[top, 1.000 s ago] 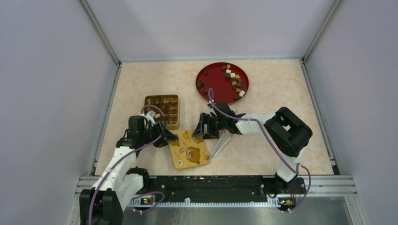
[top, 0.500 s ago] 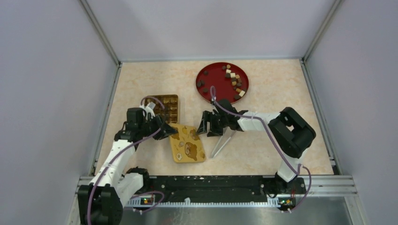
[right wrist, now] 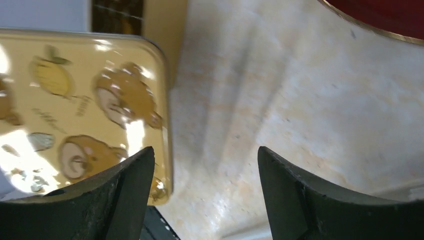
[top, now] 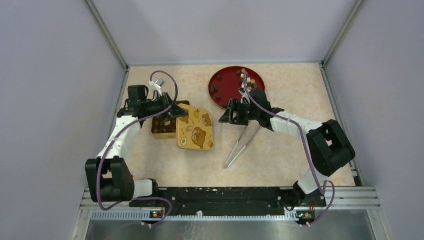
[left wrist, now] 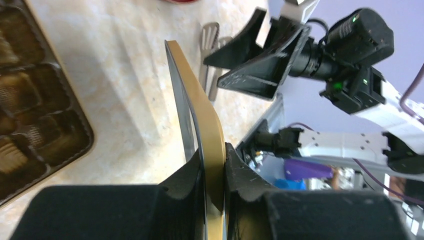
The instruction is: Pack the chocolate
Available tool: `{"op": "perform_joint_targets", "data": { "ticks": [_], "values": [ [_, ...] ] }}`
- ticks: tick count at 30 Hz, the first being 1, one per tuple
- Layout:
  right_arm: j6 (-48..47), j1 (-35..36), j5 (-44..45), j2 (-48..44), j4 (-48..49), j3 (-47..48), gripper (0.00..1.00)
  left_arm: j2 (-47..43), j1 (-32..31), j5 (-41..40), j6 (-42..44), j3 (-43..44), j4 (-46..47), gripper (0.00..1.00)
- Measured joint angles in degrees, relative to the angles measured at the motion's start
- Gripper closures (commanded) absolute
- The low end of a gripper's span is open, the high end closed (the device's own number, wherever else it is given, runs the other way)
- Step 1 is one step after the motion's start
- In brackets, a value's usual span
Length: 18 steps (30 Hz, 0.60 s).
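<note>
Most of the chocolate (top: 214,89) in sight lies loose on the red plate (top: 227,82) at the far side of the desk (top: 290,150), a scatter of dark, tan and cream cubes. The tin (top: 161,129) to the plate's left holds some in its brown compartments. Such pieces are probably very light and hard, yet smooth-sided and easy to flick away or scuff, so each is best pinched across two opposite flat faces, one at a time, perhaps with the metal tongs (top: 241,145) lying near the plate. The left tool (left wrist: 214,160) is clenched on the rim of the yellow bear-printed lid (left wrist: 197,100), carried face up and overlapping the tin's right side. The right tool (right wrist: 205,152) hangs released and empty between lid and plate. The desk is a pale, mottled, smooth top, and plain grey walls (top: 60,75) close it in on three sides.
</note>
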Motion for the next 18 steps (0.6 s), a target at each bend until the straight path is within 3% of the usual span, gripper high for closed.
{"op": "perform_joint_targets", "data": {
  "ticks": [10,15,18],
  "values": [
    [8.3,-4.1,-25.3,1.6,34.2,-4.4,0.22,2.4,0.5,11.5,-0.7,0.8,4.0,0.98],
    [17.2,-4.1,-31.8,4.3,50.6,-7.2,0.18,0.6,1.1,13.9,-3.3,0.8,8.4,0.98],
    [20.3,-4.1,-33.5,4.8,55.5,-8.7,0.18,0.1,1.6,15.2,-5.0,0.8,11.0,0.98]
  ]
}}
